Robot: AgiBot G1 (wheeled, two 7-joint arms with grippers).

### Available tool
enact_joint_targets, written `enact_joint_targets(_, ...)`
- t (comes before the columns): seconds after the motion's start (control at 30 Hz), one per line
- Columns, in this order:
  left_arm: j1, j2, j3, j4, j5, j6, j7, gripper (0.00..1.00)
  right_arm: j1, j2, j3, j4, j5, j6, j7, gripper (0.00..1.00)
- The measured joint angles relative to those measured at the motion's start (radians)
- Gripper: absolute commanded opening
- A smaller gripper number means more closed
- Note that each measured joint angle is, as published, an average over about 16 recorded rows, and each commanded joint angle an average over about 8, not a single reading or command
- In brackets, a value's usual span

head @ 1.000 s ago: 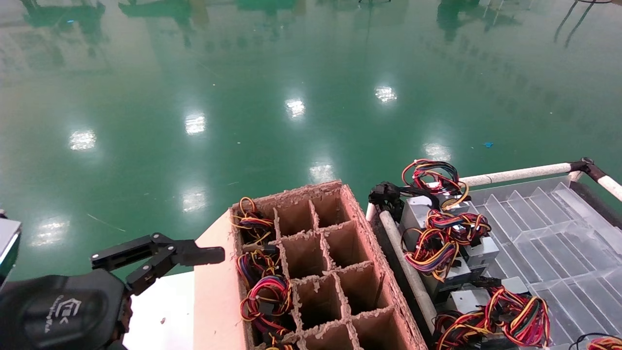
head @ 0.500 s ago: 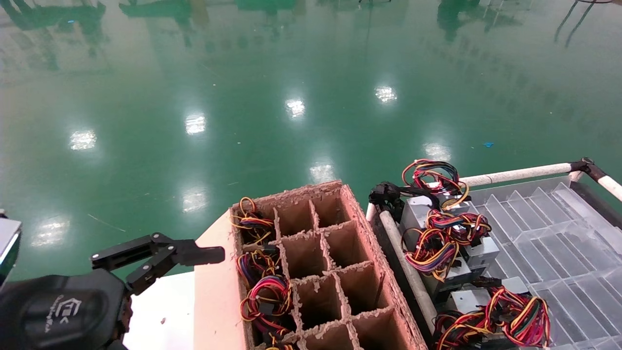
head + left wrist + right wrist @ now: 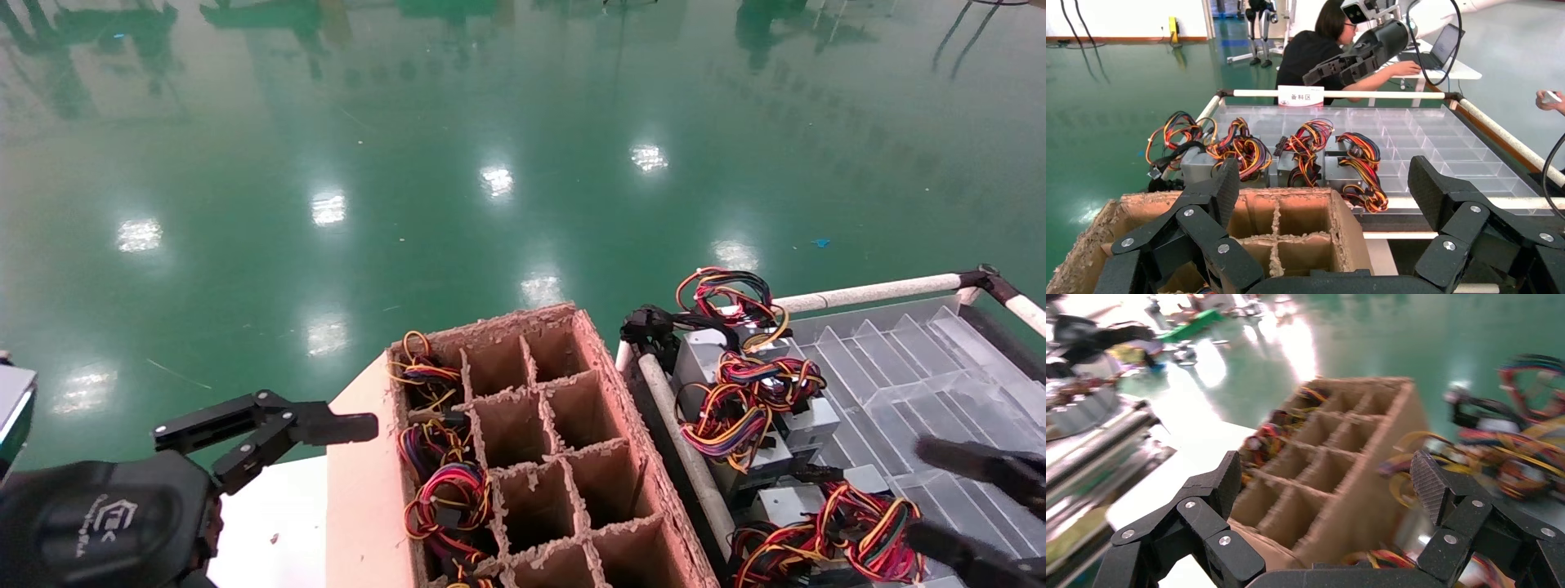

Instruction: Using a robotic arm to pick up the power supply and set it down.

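Observation:
Several grey power supplies with red, yellow and black wire bundles lie along the left side of a clear divided tray (image 3: 940,384); one power supply (image 3: 805,425) sits mid-row and another (image 3: 784,502) nearer me. They also show past the box in the left wrist view (image 3: 1340,168). My right gripper (image 3: 940,502) is open at the lower right, blurred, just right of the nearest wire bundle (image 3: 866,531), holding nothing; in its own view it (image 3: 1324,484) faces the cardboard box. My left gripper (image 3: 327,429) is parked open left of the box, empty (image 3: 1321,190).
A brown cardboard box of square cells (image 3: 359,490) stands in the middle on a white table; wire bundles (image 3: 445,490) fill its left column. A white pipe frame (image 3: 866,291) rims the tray. A person (image 3: 1315,49) sits beyond the tray. Green floor lies ahead.
My right gripper has come into the head view at the lower right, over the tray beside the nearest wires. The left gripper and the power supplies still in the head view have not moved.

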Motion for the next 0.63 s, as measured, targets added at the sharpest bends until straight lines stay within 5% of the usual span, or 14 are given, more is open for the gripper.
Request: enact_joint_targets(0.63,0.0,0.0,0.001,0.0,0.0,0.0,0.0,1.0,-0.033,-0.135,0.322,0.176,-0.272,0.015,0.136,1.0)
